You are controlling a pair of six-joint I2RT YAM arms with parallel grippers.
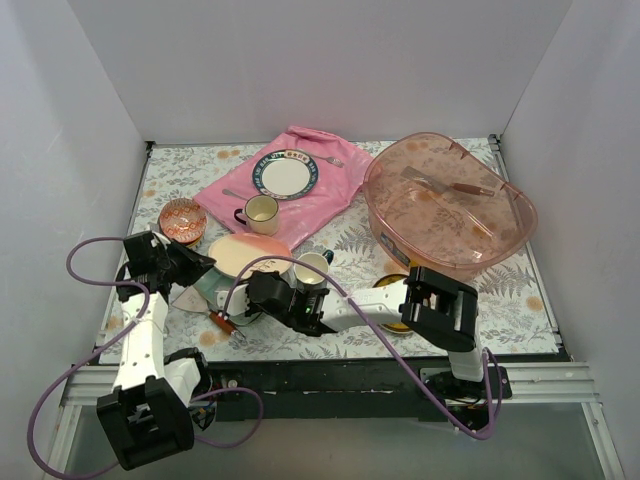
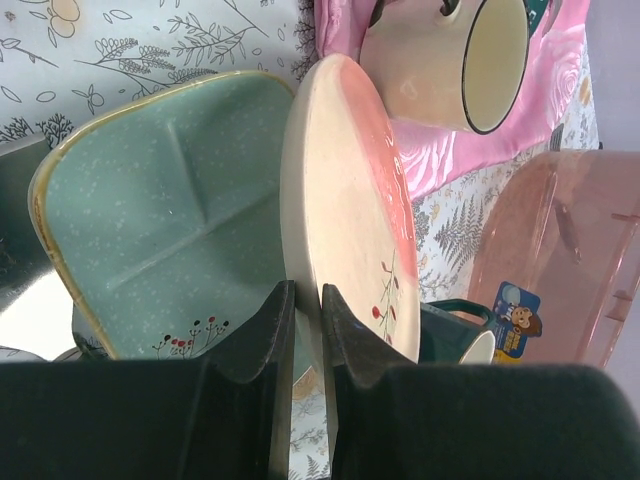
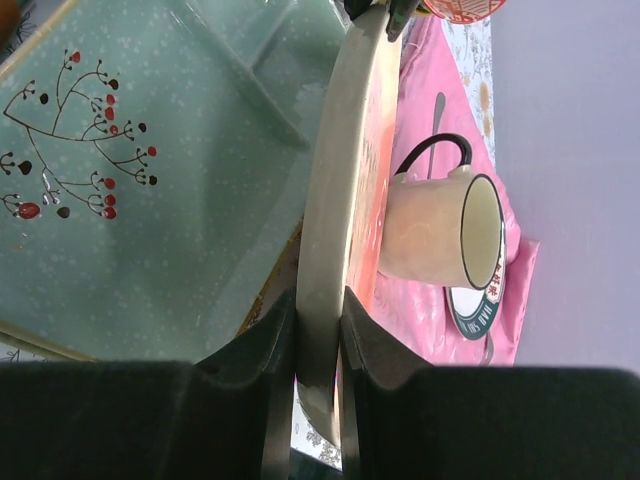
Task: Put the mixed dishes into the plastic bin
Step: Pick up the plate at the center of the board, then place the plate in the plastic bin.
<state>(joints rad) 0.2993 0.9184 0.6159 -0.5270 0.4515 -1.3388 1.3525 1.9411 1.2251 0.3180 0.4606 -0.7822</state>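
Nearest the arm bases, the left jaws and the right jaws are both closed on the rim of the round pink-and-cream plate [image 1: 250, 255] [image 2: 345, 200] [image 3: 325, 220]. The left jaws stand narrow on its left edge, with only a thin sliver of rim showing between the black fingers [image 2: 270, 340]. The right jaws pinch its near edge, one finger [image 3: 365, 345] pressed against each face.

The plate sits over the pale green rectangular tray with a tan rim [image 1: 203, 287] [image 2: 150, 220] [image 3: 150, 150], which carries a small red-berry sprig drawing and lies on the floral-patterned surface [image 1: 180, 165].

Just right of the plate stands the dark mug with a white inside [image 1: 312, 265] [image 2: 460, 338]. Further right, the yellow dark-rimmed plate [image 1: 384, 284] is mostly hidden under the right arm [image 1: 440, 305].

Beyond the left jaws sits the red-orange patterned bowl [image 1: 182, 218]. Behind the held plate, the flat pink cloth [image 1: 320, 195] [image 2: 470, 140] [image 3: 430, 300] carries a cream mug with a dark rim and handle [image 1: 260, 210] [image 2: 450, 60] [image 3: 440, 235]. Behind that mug lies a round white plate with a dark blue patterned border [image 1: 285, 177].

At the far right stands the large translucent pink plastic bin [image 1: 400, 240] [image 2: 540, 250], well apart from the held plate. Visible inside the bin are a metal spatula with a wooden handle [image 1: 450, 185] and a second, thin utensil.
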